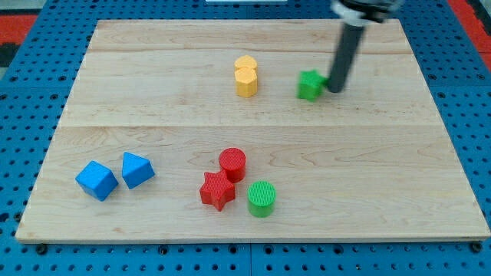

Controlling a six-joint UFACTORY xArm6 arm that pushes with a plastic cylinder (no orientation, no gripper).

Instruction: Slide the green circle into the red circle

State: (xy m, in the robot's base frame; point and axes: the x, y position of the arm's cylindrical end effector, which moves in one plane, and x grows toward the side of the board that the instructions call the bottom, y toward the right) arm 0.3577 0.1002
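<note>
Camera view: the green circle (261,198) sits near the bench's (399,184) bottom edge, just right and below of the red circle (232,164), close but apparently not touching, so the joining push seems left to do. My tip (334,90) is well apart, beside a green block (310,85) up top (no pincer here, so no state to report). A red star (217,191) crowds the left; bare board lies to the right.
</note>
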